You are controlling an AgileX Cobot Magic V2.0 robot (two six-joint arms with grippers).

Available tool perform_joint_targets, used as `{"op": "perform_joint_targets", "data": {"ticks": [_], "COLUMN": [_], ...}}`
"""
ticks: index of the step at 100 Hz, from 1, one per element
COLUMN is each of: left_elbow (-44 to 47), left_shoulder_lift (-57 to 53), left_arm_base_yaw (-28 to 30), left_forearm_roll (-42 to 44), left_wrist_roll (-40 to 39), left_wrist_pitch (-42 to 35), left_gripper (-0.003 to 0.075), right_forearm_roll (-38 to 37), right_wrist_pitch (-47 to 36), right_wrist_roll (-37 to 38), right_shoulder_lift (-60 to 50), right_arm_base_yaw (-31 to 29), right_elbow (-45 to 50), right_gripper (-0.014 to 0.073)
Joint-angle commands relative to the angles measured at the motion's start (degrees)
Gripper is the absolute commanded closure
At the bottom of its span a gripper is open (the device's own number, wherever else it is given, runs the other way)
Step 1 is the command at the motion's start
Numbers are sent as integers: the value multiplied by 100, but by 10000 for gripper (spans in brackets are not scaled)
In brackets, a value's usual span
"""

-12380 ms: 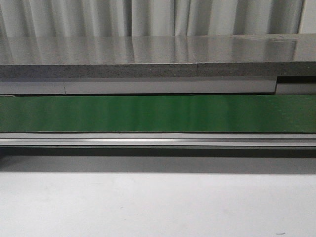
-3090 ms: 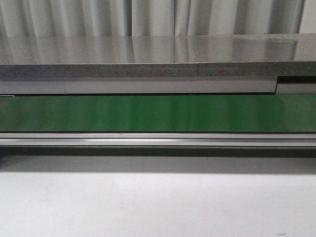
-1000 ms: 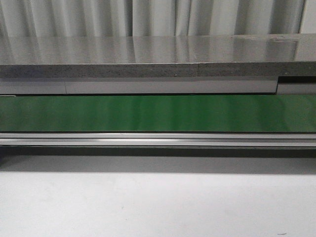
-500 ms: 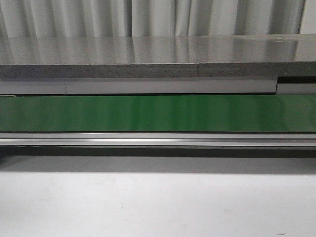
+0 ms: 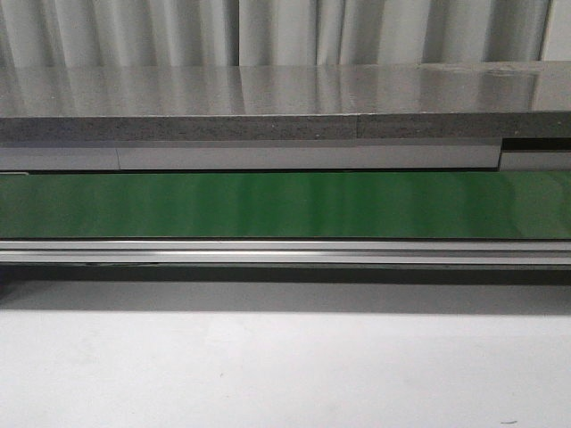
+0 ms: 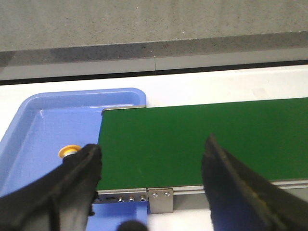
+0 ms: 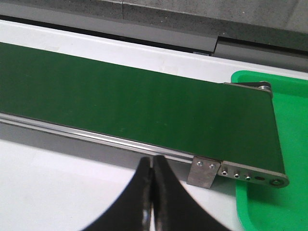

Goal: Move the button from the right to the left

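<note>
We see a plain dark green belt (image 5: 285, 205) with silver rail (image 5: 285, 252), blue tray (image 6: 29, 144), bright green tray (image 7: 288, 144), orange-yellow button (image 6: 69, 151) cap, black gripper fingers (image 6: 72, 183), speckled grey counter (image 5: 268, 98), white tabletop (image 5: 285, 374).

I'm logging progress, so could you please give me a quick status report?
Left tool open, empty, over green belt. Right tool shut, empty. Button in blue tray at belt's end. Belt bare.

white table (image 5: 285, 374), green belt (image 5: 285, 205), blue tray (image 6: 33, 139), green tray (image 7: 288, 120)
</note>
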Motion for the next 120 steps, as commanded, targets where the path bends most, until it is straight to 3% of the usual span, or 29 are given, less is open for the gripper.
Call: {"op": "perform_joint_targets", "data": {"ticks": [1, 31, 120], "left_elbow": [39, 287, 287], "left_shoulder_lift": [-304, -707, -707], "left_arm_base_yaw": [-37, -37, -37], "left_forearm_roll": [-88, -100, -100], "left_wrist_roll": [-8, -8, -8], "left_wrist_pitch": [-391, -379, -502], "left_gripper": [348, 715, 715], "right_forearm_roll": [96, 96, 96], "right_wrist_pitch": [-429, -429, -429], "right_wrist_roll": [24, 24, 24], "right_shoulder_lift": [29, 29, 29], "right_arm_base_yaw": [-24, -24, -24], "right_elbow": [-141, -141, -141], "right_gripper": [662, 662, 662]}}
